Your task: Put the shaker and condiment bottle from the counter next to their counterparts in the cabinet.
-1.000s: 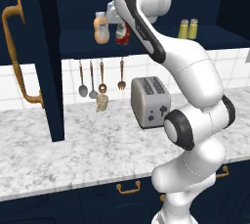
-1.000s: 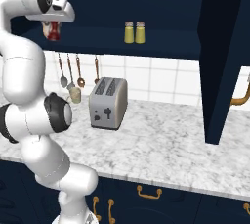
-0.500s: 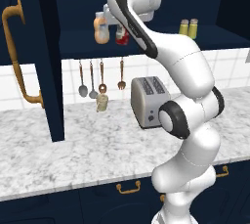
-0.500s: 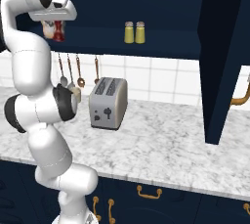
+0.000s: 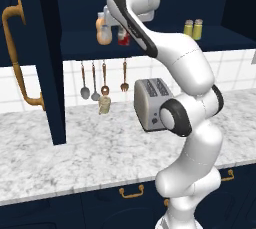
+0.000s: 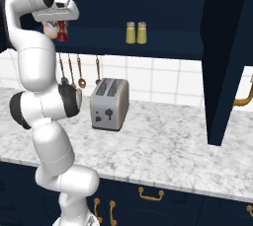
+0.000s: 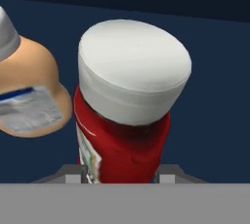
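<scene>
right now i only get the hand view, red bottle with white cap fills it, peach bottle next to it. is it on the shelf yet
Observer: The left base view shows the condiment bottle at the cabinet shelf, beside the peach-orange bottle; whether its base touches, I cannot tell.
Operator: gripper let go?
Observer: No, the right base view shows the gripper closed around it.
Operator: shaker done?
Observer: Both shakers stand together on the shelf, above the toaster.
</scene>
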Motion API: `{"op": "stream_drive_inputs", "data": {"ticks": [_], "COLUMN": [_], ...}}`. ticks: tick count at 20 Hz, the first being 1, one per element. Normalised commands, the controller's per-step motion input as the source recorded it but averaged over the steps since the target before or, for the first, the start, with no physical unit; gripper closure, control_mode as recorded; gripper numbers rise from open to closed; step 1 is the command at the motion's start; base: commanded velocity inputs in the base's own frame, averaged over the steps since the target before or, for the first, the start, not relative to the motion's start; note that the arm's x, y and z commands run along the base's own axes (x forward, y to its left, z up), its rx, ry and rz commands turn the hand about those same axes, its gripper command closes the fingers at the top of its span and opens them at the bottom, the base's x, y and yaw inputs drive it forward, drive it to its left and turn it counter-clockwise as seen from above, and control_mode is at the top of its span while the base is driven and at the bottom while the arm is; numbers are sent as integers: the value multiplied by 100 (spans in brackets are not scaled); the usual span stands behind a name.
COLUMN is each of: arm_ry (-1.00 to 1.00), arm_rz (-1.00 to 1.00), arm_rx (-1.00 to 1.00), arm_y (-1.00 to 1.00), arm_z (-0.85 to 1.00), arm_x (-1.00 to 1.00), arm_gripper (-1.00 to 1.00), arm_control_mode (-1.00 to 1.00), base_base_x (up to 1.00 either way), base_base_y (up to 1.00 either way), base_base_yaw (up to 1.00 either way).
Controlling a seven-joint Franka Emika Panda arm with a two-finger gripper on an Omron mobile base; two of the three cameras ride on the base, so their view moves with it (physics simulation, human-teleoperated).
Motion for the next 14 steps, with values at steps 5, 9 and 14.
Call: {"op": "stream_drive_inputs", "data": {"ticks": [5, 9, 14], "arm_ry": [0, 0, -2], "arm_rz": [0, 0, 0], "arm_rx": [-3, -4, -2], "arm_y": [0, 10, 19], "arm_z": [0, 0, -4], "arm_x": [12, 5, 0], "arm_gripper": [100, 100, 100], "arm_control_mode": [-100, -100, -100], "base_base_x": [0, 0, 0], "base_base_y": [0, 0, 0], "base_base_yaw": [0, 0, 0]}}
